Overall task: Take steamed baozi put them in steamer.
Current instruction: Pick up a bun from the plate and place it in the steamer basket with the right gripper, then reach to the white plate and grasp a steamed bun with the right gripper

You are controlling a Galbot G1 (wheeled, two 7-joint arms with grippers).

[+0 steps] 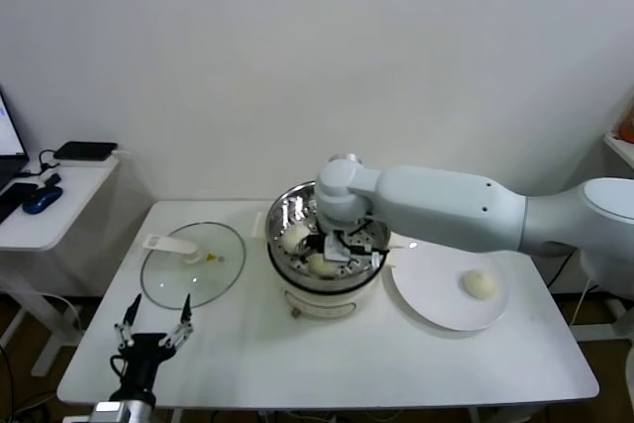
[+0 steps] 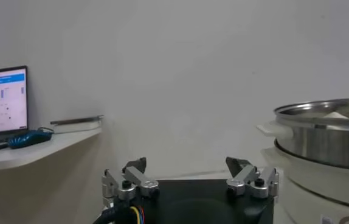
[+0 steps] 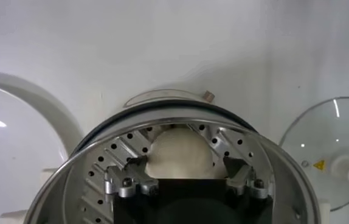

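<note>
The steamer [image 1: 280,211] is a shiny perforated steel basket on a cream pot base at the table's middle. My right gripper [image 1: 338,246] is down inside it, open, its fingers either side of a cream baozi [image 3: 180,155] that rests on the perforated floor. In the head view two baozi show in the basket, one [image 1: 295,236] toward the far left and one [image 1: 319,264] by the gripper. Another baozi [image 1: 480,284] lies on the white plate [image 1: 431,296] to the right. My left gripper [image 1: 155,327] is open and empty, parked at the front left edge.
The glass lid [image 1: 193,266] with a white handle lies left of the steamer, and also shows in the right wrist view [image 3: 332,152]. A side table [image 1: 54,215] with a mouse and a laptop stands far left. The steamer's side shows at the right edge of the left wrist view [image 2: 323,131].
</note>
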